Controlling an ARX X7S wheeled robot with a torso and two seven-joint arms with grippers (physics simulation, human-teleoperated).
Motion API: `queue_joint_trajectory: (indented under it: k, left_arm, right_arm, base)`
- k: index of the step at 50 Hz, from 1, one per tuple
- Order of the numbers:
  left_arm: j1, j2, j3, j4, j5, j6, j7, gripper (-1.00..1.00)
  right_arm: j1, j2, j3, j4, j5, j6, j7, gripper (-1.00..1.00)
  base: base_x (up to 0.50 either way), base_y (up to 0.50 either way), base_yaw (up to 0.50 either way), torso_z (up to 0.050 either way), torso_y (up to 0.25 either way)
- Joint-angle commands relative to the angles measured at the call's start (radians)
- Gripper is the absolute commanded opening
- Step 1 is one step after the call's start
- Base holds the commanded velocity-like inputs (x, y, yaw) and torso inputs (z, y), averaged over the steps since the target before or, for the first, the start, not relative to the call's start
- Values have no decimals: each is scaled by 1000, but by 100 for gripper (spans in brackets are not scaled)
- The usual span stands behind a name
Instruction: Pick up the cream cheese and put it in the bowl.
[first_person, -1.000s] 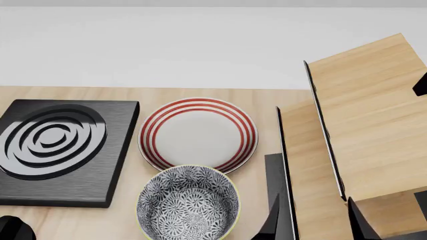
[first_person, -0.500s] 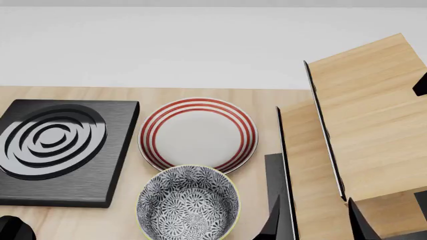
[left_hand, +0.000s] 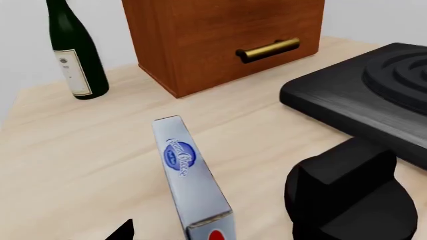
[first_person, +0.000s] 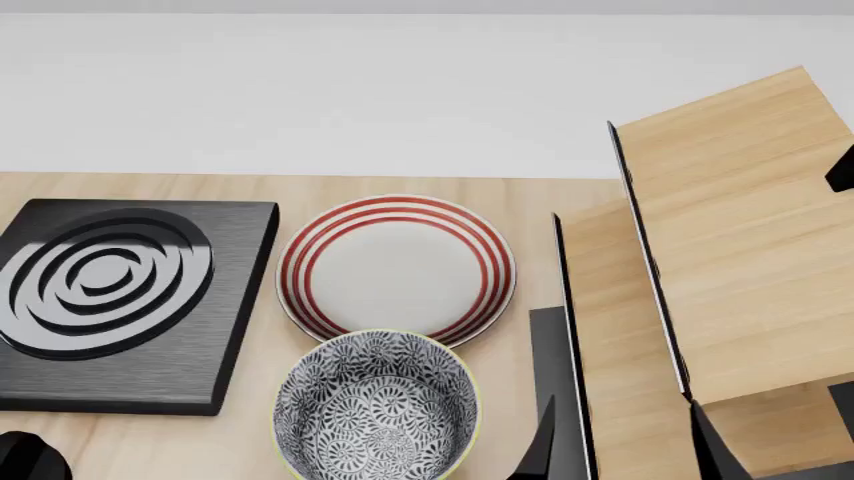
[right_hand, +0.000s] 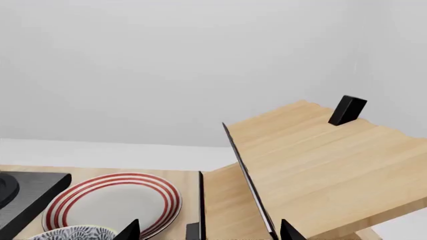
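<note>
Blue-grey cream cheese (left_hand: 189, 185) cut off at frame edge — both grippers' spread unclear.

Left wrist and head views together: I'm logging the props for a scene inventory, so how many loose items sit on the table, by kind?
Dishes: 2, the bowl and the red-ringed plate
Bottles: 1, the dark wine bottle
Food boxes: 1, the cream cheese
Burner slabs: 1, the black stove block
Cabinets: 1, the brown drawer unit
Racks: 1, the wooden rack
Total: 7

blue-grey cream cheese (left_hand: 189, 182) box stands on edge on the table; floral bowl (first_person: 376, 405) sits upright.
</note>
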Motion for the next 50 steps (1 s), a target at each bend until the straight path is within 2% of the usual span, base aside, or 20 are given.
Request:
queue_joint_trajectory:
  k: [1, 50]
  left_arm:
    - [-12, -8, 3, -33, -2, 15, -12, 100]
    - [-111, -23, 26, -205, -3, 44, -30, 100]
  right_arm:
    - [-1, 0, -5, 6, -1, -6, 0, 100]
    - [3, 6, -18, 17, 1, -7, 5, 100]
  base:
    - [0, 0, 0, 0, 0]
    - [0, 0, 0, 0, 0]
